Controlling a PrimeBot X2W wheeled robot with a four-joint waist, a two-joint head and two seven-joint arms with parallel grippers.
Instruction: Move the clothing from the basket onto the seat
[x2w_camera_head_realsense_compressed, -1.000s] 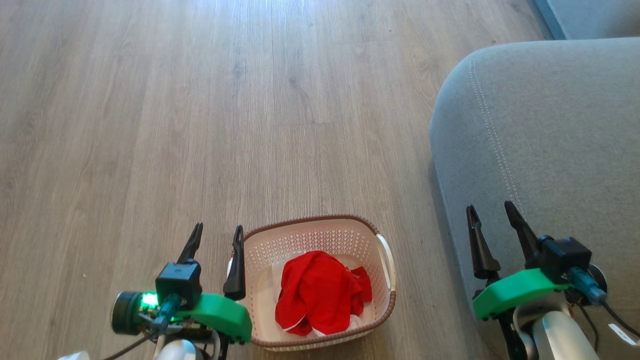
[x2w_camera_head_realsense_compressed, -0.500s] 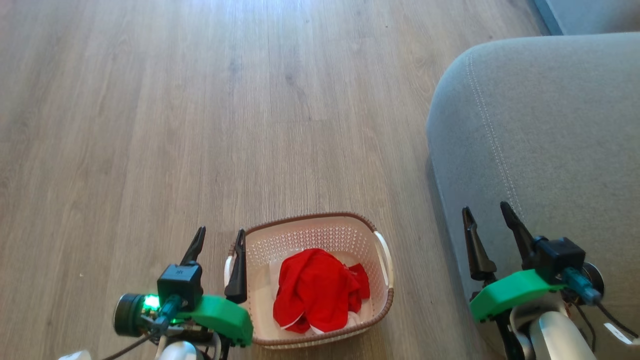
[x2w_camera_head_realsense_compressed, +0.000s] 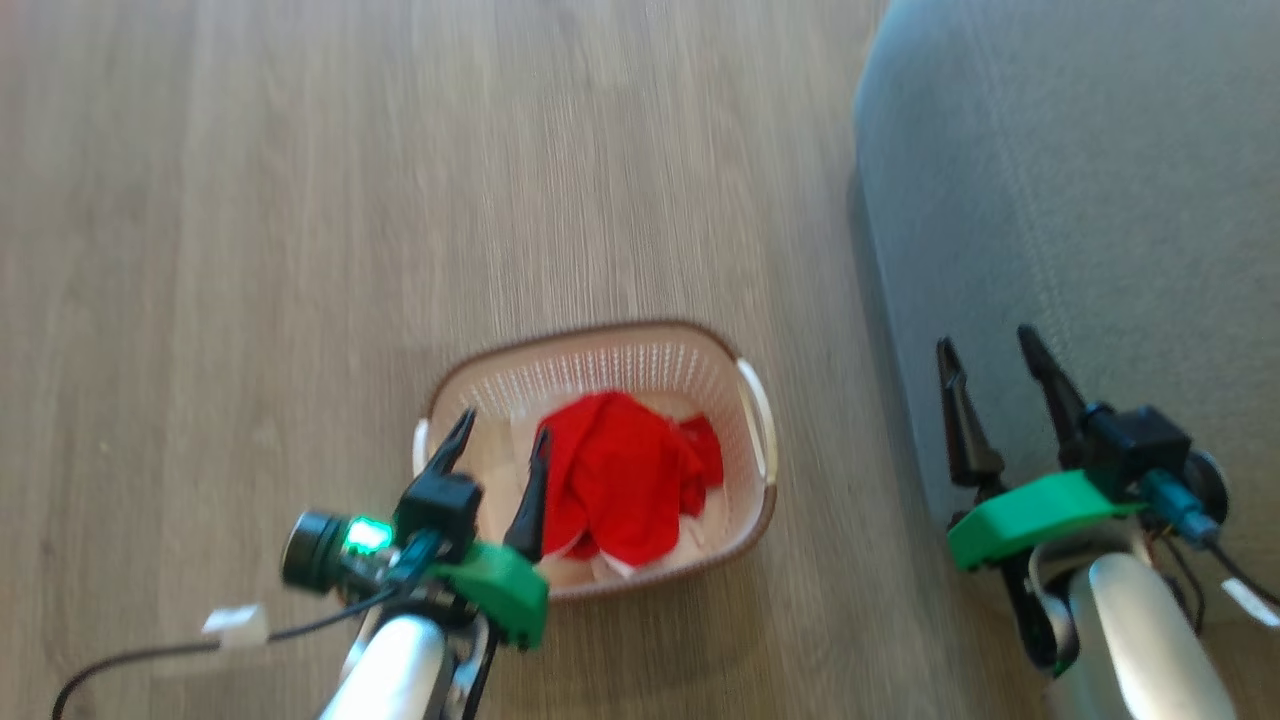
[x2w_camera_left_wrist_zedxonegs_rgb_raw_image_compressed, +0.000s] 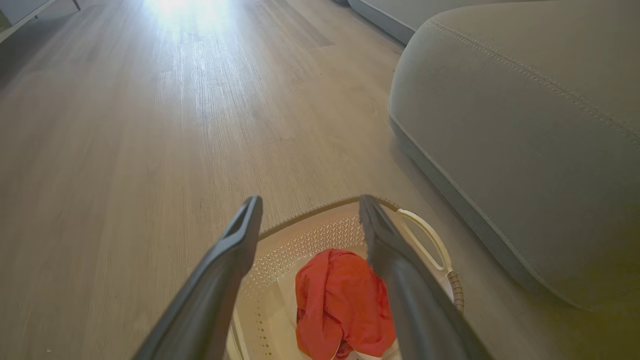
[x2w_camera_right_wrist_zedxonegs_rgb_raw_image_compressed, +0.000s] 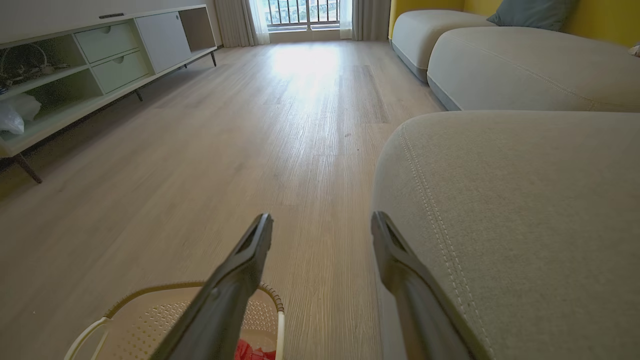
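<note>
The clothing (x2w_camera_head_realsense_compressed: 620, 470) is lying bunched in a soft red heap on the floor of the basket (x2w_camera_head_realsense_compressed: 590, 345), filling the middle and reaching toward the near wall. A little white trim is peeking out at the heap's near edge. The basket is sitting on the wooden floor (x2w_camera_head_realsense_compressed: 250, 200), near the seat (x2w_camera_head_realsense_compressed: 1080, 180) but not touching its edge.

To my eye the clothing is looking light, limp and easy to crush, so it will probably sag and trail when lifted. A raised fold on the crown of the heap is offering the best place to pinch. A shallow grip may bring up only one layer or let it slip free.

The heap is not pointing any clear way. Its longer run is going from the basket's far wall to its near wall, across the basket's own handle-to-handle length, which is running toward the seat.

The left gripper (x2w_camera_head_realsense_compressed: 505, 425) is hanging over the basket's left end with its fingers spread wide and nothing between them, its inner finger by the heap's left edge. Whether it is touching the cloth I cannot tell. The right gripper (x2w_camera_head_realsense_compressed: 986, 338) is hovering over the seat's left edge, fingers spread just as wide and empty.
</note>
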